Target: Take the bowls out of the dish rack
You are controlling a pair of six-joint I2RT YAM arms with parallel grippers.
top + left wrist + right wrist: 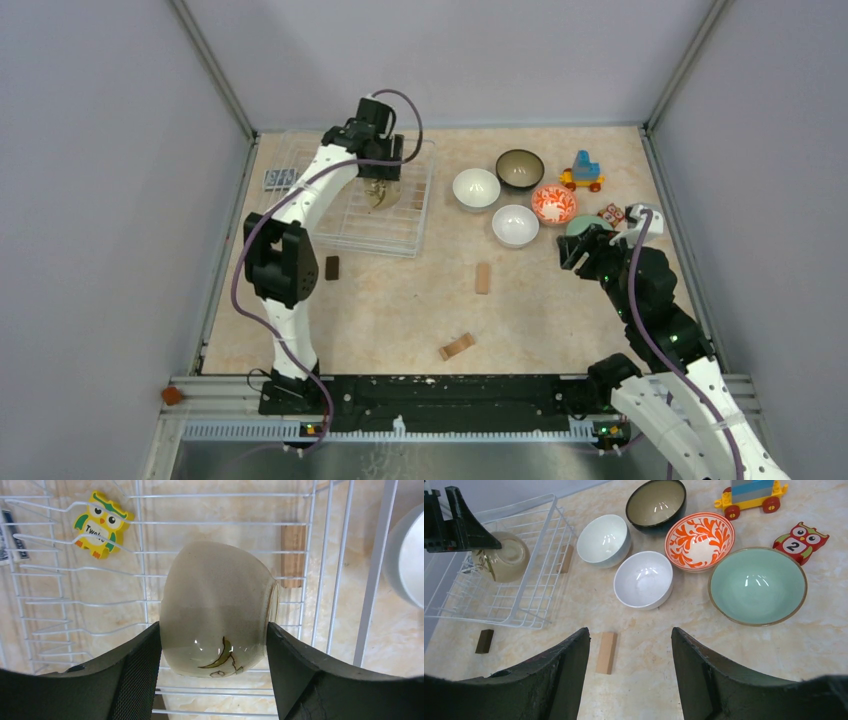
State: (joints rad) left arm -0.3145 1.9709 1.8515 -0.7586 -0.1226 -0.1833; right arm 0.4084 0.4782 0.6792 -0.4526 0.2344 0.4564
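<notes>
The left pincer [214,630] is clamped on the tan bowl [215,590], which lies tipped sideways between its fingers, over the dish rack [374,580] grid. The right pincer [630,635] stands apart above the counter [734,670], with a white bowl [643,580] straight ahead and the pale-green bowl [757,586] ahead-right.

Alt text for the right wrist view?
Five upright round ceramic bowls sit on the beige marbled table: two white bowls, a dark olive bowl, an orange patterned bowl and a pale-green bowl. At far left the left pincer grips a tan ceramic bowl, tipped sideways, at the white wire dish rack. The right pincer's open black fingers frame the bottom.
</notes>
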